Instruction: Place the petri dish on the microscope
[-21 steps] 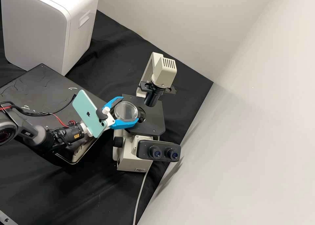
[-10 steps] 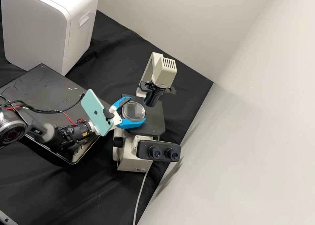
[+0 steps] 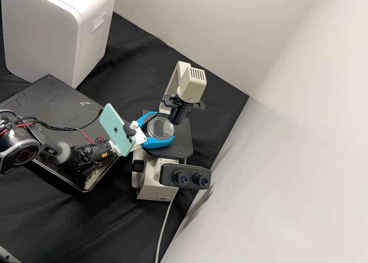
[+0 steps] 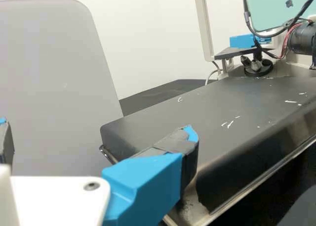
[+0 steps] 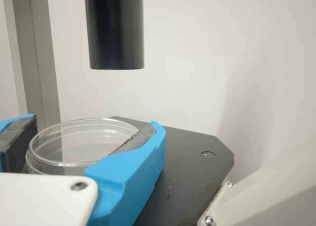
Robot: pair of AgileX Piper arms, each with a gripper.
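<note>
Nearby: black cylindrical tube [image 3: 176, 114] at 1 o'clock of clear round plastic petri dish [image 3: 161, 127].
Dish: level, see-through.
Right gripper [image 3: 163, 126]: clasps dish.
Left gripper [image 4: 96, 137]: spread, empty.

Over the last second the right claw [image 3: 165, 125] slid toward 2 o'clock in the high view, taking the dish [image 3: 160, 127] with it. It went from hanging over the stage's [image 3: 180, 141] 9 o'clock edge to nearly under the black tube [image 3: 177, 115]. The arm stretched out a bit too.
</note>
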